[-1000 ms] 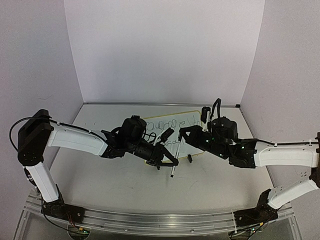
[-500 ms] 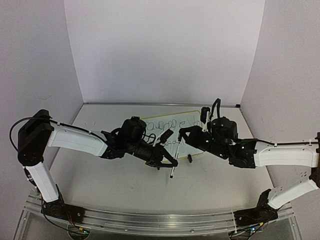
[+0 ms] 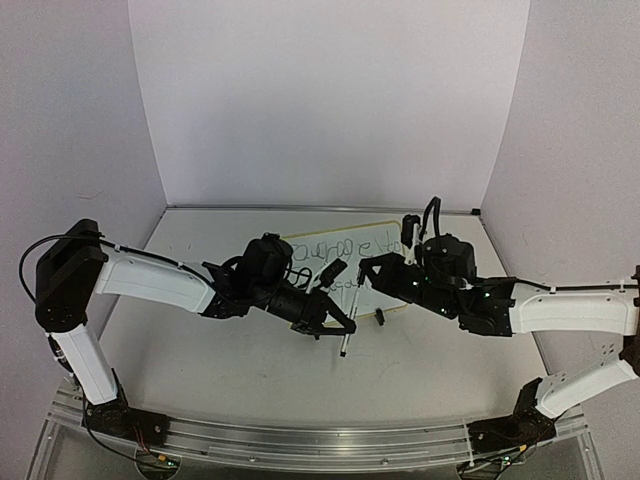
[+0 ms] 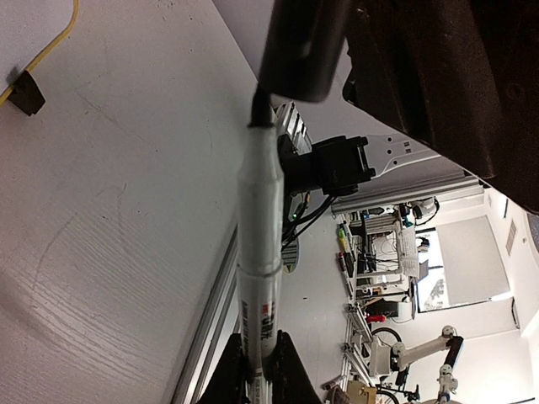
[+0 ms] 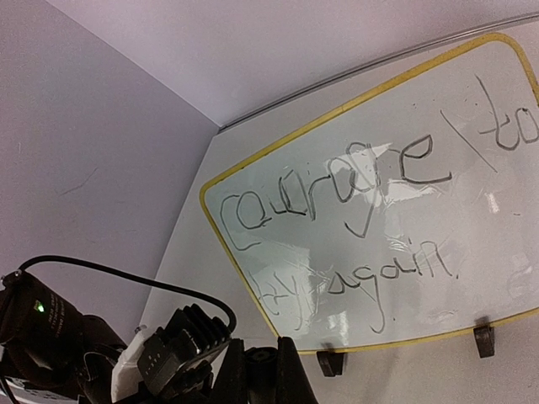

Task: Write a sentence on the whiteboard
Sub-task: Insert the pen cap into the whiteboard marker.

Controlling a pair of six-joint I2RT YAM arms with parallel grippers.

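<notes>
The whiteboard (image 3: 380, 250) leans on the table's far middle, and the right wrist view shows its glossy face (image 5: 505, 244). The sentence (image 5: 337, 181) reads "courage to" over "try again" in thin dark script. My left gripper (image 3: 345, 322) is shut on a white marker (image 3: 349, 310) in front of the board; its fingers (image 4: 282, 370) pinch the barrel (image 4: 259, 219). My right gripper (image 3: 363, 272) is shut on the black marker cap (image 5: 277, 368). In the left wrist view that cap (image 4: 303, 42) sits at the marker's dark tip.
Two black clip feet (image 5: 330, 362) (image 5: 482, 339) prop the board's lower edge. White walls close the table on the left, back and right. An aluminium rail (image 3: 300, 440) runs along the near edge. Both forearms lie low, converging in front of the board.
</notes>
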